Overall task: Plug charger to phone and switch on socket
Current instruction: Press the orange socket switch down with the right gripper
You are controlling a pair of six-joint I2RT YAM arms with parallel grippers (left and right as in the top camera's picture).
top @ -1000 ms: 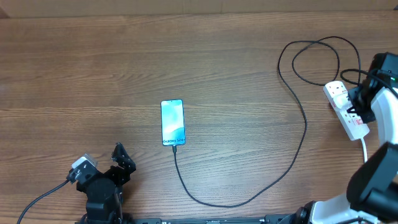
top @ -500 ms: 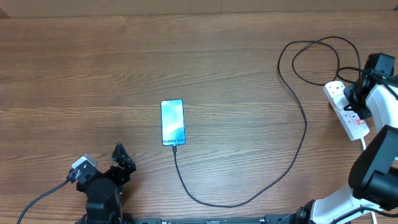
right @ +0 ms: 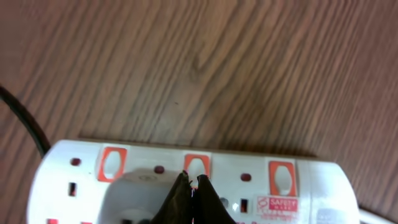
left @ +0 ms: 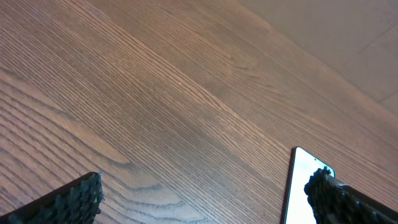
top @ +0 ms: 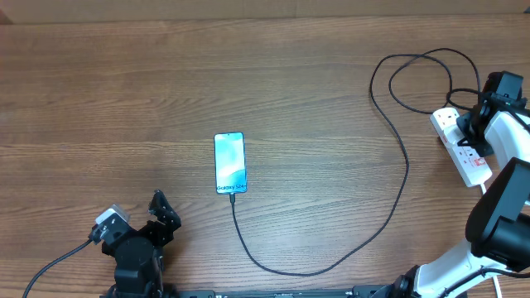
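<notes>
The phone (top: 230, 163) lies mid-table, screen lit blue and white, with the thin black charger cable (top: 331, 266) plugged into its near end. The cable loops right and back up to the white socket strip (top: 460, 146) at the right edge. My right gripper (top: 470, 126) is shut and sits over the strip; in the right wrist view its tips (right: 192, 182) touch the strip (right: 298, 186) at the middle red switch (right: 195, 167). My left gripper (top: 157, 207) is open and empty near the front left; in its wrist view (left: 205, 196) the phone's corner (left: 301, 183) shows by the right finger.
The white lead (top: 485, 197) leaves the strip's near end by the right arm. A white plug body sits in the strip by my right fingers. Bare wood table (top: 166, 74) lies to the left and back.
My right gripper has shifted a little toward the back along the strip and now rests at the middle switch. The left arm, phone and cable have not moved.
</notes>
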